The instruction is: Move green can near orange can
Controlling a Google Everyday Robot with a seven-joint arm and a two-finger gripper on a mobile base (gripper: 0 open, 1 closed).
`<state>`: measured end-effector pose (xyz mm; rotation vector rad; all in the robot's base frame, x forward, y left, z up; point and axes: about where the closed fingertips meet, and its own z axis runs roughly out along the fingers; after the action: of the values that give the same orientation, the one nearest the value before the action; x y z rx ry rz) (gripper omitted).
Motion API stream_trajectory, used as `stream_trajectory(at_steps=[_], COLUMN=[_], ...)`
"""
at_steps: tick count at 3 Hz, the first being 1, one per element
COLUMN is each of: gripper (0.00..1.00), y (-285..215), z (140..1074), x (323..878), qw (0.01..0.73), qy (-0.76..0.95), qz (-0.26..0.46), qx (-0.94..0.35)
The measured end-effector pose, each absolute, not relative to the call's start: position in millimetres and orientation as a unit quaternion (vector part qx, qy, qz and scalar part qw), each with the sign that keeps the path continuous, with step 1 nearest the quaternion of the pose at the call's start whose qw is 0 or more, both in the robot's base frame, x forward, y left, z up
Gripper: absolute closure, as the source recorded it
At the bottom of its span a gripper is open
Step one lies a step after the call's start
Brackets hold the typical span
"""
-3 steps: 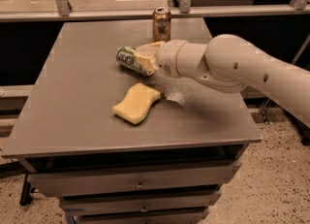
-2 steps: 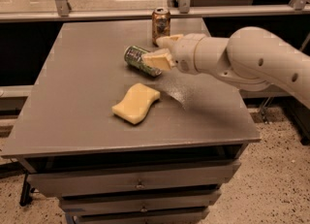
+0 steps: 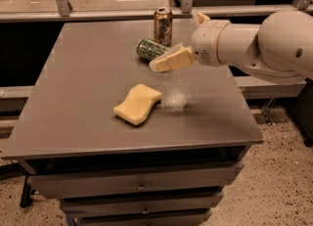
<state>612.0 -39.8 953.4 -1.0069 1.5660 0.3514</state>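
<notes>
Grey counter [image 3: 88,98] holds a yellow sponge [image 3: 138,103]. Over the last second the hand [image 3: 160,56] has opened wide and the tilted green can [image 3: 150,49] has moved back, just beside the orange can [image 3: 163,24]. No setting down seems left.

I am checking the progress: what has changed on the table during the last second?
The gripper and the green can at it, lying on its side, have moved right and toward the back, closer to the upright orange can. The orange can, the yellow sponge and the table have not moved.
</notes>
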Motion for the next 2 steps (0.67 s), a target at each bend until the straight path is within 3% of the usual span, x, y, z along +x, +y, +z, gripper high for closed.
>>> stream_trajectory(at_steps=[1,2], gripper=[0.0,0.0], y=[-38,-4], z=[950,923], x=[597,568], qw=[0.582,0.571], qy=[0.675,0.675], qz=[0.165,0.219], qx=[-0.422,-0.413])
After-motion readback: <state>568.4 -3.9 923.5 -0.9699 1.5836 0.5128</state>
